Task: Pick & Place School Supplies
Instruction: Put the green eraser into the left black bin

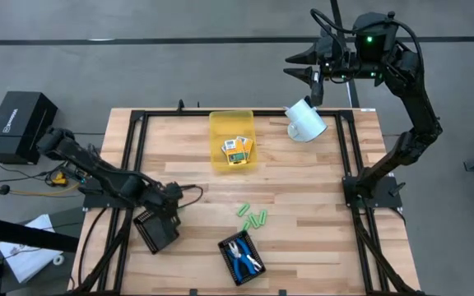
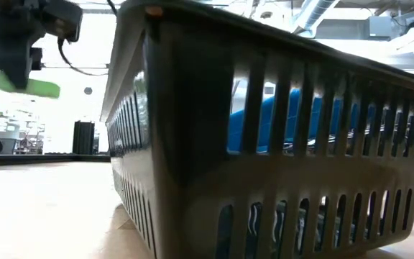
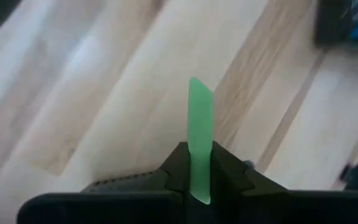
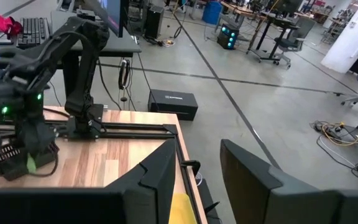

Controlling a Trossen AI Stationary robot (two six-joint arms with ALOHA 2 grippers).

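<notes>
One green stick (image 3: 200, 134) pinched in the left pincer (image 3: 199, 180); right pincer (image 4: 194, 180) spread, raised.

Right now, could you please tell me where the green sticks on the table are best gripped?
Grip an outer stick of the loose cluster at its middle, across its narrow width, coming straight down: they lie flat on the table, close together, so a sideways approach would probably knock neighbours. The left tool pinches its held stick near one end.
</notes>
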